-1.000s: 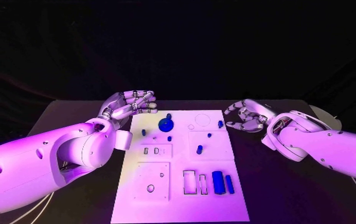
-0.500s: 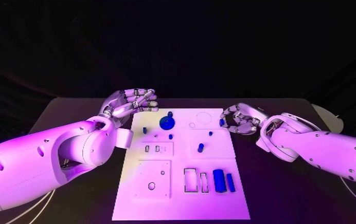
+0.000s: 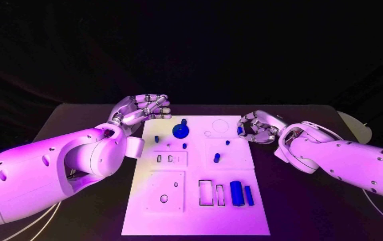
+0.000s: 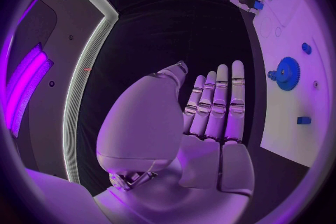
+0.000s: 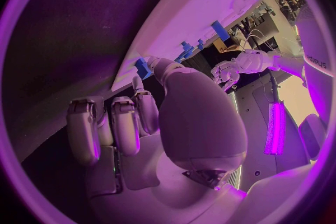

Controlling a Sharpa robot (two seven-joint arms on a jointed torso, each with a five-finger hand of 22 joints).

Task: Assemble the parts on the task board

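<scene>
At the far right edge of the white rectangular task board, the right hand sits with its fingers curled in around a small blue block-shaped part. The right wrist view shows the same small blue part touching a fingertip at the board's edge. Whether it is truly pinched or only touched cannot be told. Judged from this, the hand is placed there to pick up or seat that piece. Its long axis appears to stand roughly upright from the board, though it is too small to confirm.

The left hand hovers beyond the board's far left corner, off the plate. In the left wrist view this hand has its fingers straight, side by side, and holds nothing. It looks parked clear of the work.

Other parts lie untouched on the board:
- A blue toothed wheel with a small knob beside it stands near the far end.
- A blue cylinder lies at the near end, its long axis running near-to-far.
- A thinner blue bar lies just beside it, parallel.
- Two empty rectangular slots are alongside these.

Assembly appears to be at an early stage.
</scene>
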